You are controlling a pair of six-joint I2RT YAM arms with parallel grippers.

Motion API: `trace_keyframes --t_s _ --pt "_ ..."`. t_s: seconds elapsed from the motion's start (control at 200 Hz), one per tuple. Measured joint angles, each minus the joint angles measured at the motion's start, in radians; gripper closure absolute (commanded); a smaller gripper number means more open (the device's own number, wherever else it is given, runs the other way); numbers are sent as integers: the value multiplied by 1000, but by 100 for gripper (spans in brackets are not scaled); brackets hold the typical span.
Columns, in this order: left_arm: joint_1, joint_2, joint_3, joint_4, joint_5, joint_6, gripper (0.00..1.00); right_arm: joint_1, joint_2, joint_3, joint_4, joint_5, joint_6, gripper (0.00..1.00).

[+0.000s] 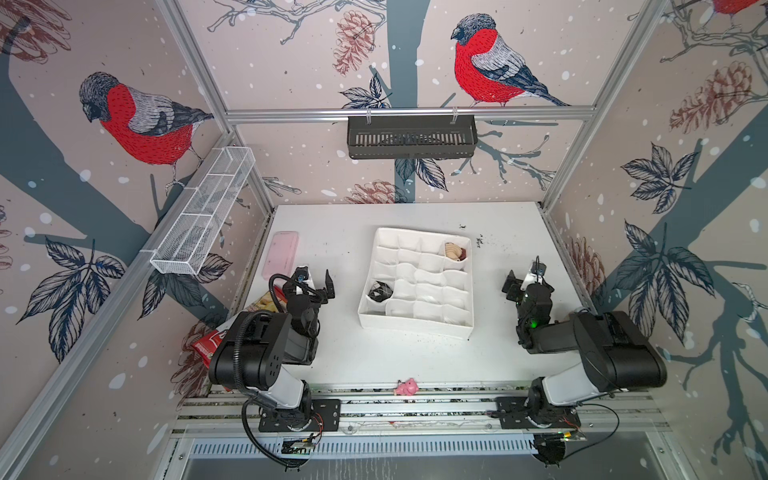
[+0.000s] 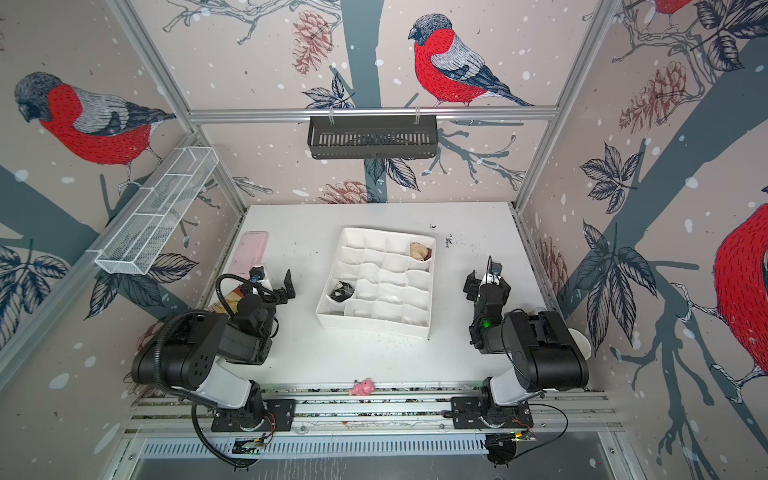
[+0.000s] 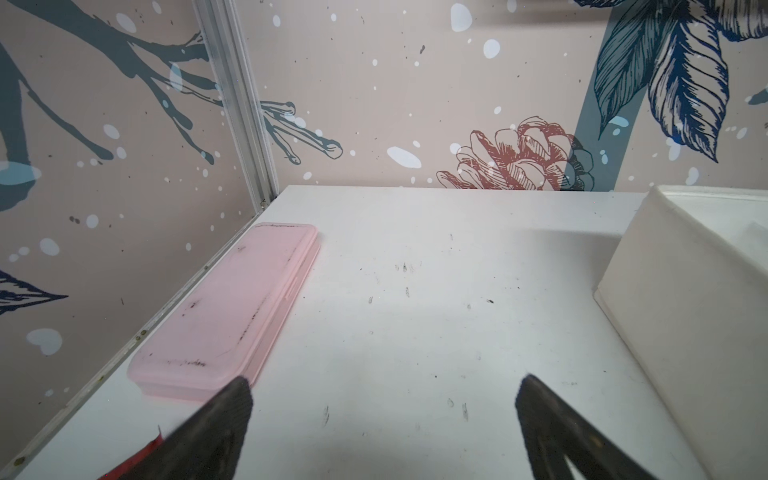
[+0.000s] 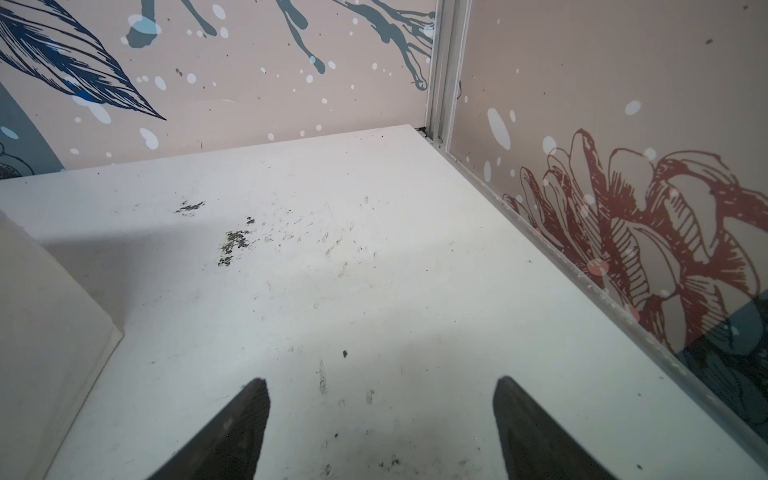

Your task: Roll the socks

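Note:
In both top views a white divided organizer (image 1: pixel 415 325) (image 2: pixel 374 323) sits mid-table with the socks in it. The black-grey-white argyle one (image 1: pixel 380 291) (image 2: pixel 341 291) is rolled up in a left-edge compartment. The tan one (image 1: pixel 455 250) (image 2: pixel 419 250) is rolled up in the far right corner compartment. My left gripper (image 1: pixel 316 279) (image 3: pixel 384 384) hovers left of the organizer, open and empty. My right gripper (image 1: pixel 524 277) (image 4: pixel 382 382) is off to the organizer's right, also open, with only bare table between its fingers.
A pink flat case (image 1: pixel 281 253) (image 3: pixel 224 307) lies by the left wall. A red chips bag (image 1: pixel 208 345) pokes out under the left arm. A pink toy pig (image 1: pixel 406 387) sits at the front rail. A black basket (image 1: pixel 411 137) and a wire basket (image 1: pixel 203 212) hang on the walls.

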Motion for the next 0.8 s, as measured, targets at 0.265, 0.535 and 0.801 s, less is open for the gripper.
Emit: trace_keyframes --t_s 0.265,0.535,0.801 --pt "0 0 59 -60 29 17 1 -6 -2 5 40 -1 -8 0" --pt "0 0 59 -76 24 16 1 -6 -2 5 40 -1 -22 0" --pt "0 0 59 -76 23 16 1 -6 -5 5 43 -1 -23 0"
